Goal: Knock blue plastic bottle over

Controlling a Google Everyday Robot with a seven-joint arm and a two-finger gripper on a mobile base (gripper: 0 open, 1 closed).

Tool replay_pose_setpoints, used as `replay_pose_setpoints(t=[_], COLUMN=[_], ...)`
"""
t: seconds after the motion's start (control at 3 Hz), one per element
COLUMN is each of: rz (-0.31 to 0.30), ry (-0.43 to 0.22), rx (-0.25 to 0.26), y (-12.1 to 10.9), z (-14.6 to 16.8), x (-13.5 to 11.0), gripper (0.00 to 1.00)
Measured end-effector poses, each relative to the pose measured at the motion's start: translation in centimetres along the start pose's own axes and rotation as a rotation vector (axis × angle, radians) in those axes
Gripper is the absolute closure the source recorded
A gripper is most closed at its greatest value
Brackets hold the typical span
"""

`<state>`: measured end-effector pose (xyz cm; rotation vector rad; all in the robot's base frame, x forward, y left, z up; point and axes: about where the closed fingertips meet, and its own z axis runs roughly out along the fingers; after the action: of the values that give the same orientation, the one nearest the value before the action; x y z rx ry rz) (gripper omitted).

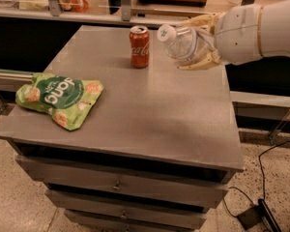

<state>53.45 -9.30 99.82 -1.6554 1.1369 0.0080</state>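
the gripper (192, 42) hangs above the far right part of the grey table (174, 120), reaching in from the right on a white arm (261, 28). its two tan fingers (199, 19) are closed around the blue plastic bottle (180, 41), one above it and one below. the bottle is held in the air, off the tabletop, and tipped far over so that its white cap (165, 33) points left and slightly up, away from the arm. just left of the gripper, near the cap but apart from it, a red coca-cola can (139, 46) stands upright on the table. well to the left of the gripper and nearer the front edge, a green snack bag (58, 98) lies flat at the table's left side. below the tabletop are grey drawers (121, 185).
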Motion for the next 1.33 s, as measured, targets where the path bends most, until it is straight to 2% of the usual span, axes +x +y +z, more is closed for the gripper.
replay_pose_setpoints(t=[0.33, 0.67, 1.0, 1.33], rz=[-0.168, -0.297, -0.382, -0.446], ry=[-0.029, -0.018, 0.067, 0.177], rx=[-0.142, -0.314, -0.463, -0.554], y=[-0.2, 2.3, 6.4, 9.7], z=[0.7, 1.5, 2.3, 3.3], x=[0.1, -0.1, 1.5, 3.6], gripper=[1.00, 1.00, 1.00, 1.00])
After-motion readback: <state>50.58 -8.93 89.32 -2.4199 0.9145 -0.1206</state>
